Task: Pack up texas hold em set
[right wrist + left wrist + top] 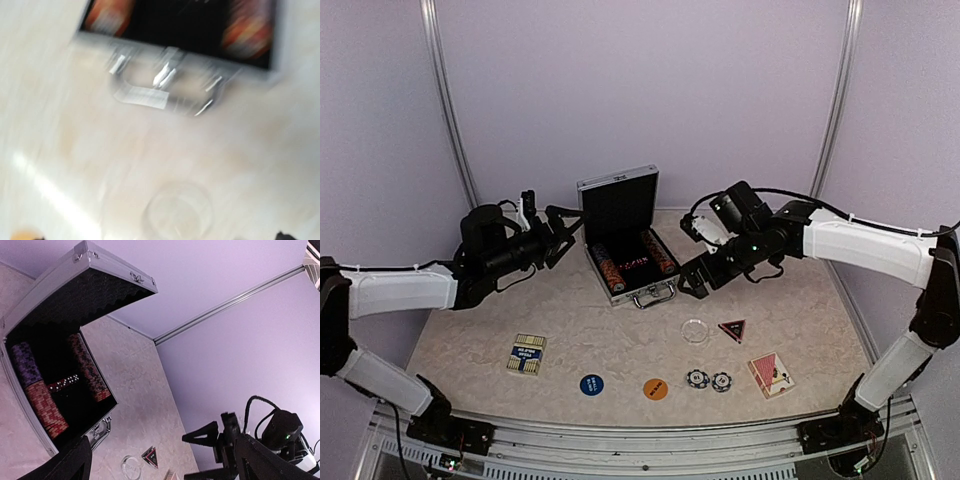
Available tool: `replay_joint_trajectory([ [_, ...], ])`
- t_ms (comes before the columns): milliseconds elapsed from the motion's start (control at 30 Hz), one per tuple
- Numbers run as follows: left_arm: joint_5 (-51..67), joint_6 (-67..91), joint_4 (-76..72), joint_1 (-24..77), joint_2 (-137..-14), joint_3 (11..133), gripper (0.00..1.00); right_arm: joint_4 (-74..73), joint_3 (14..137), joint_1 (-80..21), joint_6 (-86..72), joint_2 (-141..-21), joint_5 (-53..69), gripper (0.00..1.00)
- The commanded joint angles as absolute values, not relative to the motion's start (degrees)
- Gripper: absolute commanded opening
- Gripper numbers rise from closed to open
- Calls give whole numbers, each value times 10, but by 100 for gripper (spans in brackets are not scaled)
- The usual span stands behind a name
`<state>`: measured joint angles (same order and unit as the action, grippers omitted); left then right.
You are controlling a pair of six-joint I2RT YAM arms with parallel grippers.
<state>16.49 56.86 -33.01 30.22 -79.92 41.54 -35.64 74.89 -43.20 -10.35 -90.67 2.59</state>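
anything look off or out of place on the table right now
Nothing looks damaged or spilled. The briefcase stands open with chip rows inside, while two card decks, the blue disc, orange disc, clear disc, dark triangle and two striped chips lie loose on the table in front of it, unpacked.

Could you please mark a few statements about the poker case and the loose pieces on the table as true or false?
1. The case is open with its lid upright. True.
2. The orange disc lies inside the case. False: it lies on the table, between the blue disc and the striped chips.
3. Both card decks lie on the table, outside the case. True.
4. The left gripper holds the clear disc. False: it is open and empty beside the lid, and the clear disc lies on the table next to the triangle.
5. Rows of chips already sit in the case. True.
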Motion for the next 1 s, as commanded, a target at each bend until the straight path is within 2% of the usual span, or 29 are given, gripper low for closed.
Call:
replay_joint_trajectory([
  [0, 82, 495, -130, 317, -728, 408, 99, -500, 730, -508, -101, -904, -28, 99],
  [200, 28, 473, -15, 353, -645, 391, 99, -573, 722, -577, -134, -956, -89, 96],
  [333, 15, 490, -2, 363, -582, 344, 99, -580, 728, -596, -148, -991, -104, 91],
  [467, 8, 502, 17, 364, -530, 311, 99, -579, 757, -624, -154, -1029, -111, 90],
  [967, 5, 508, 28, 366, -495, 286, 99, -530, 725, -661, -170, -1074, -66, 86],
])
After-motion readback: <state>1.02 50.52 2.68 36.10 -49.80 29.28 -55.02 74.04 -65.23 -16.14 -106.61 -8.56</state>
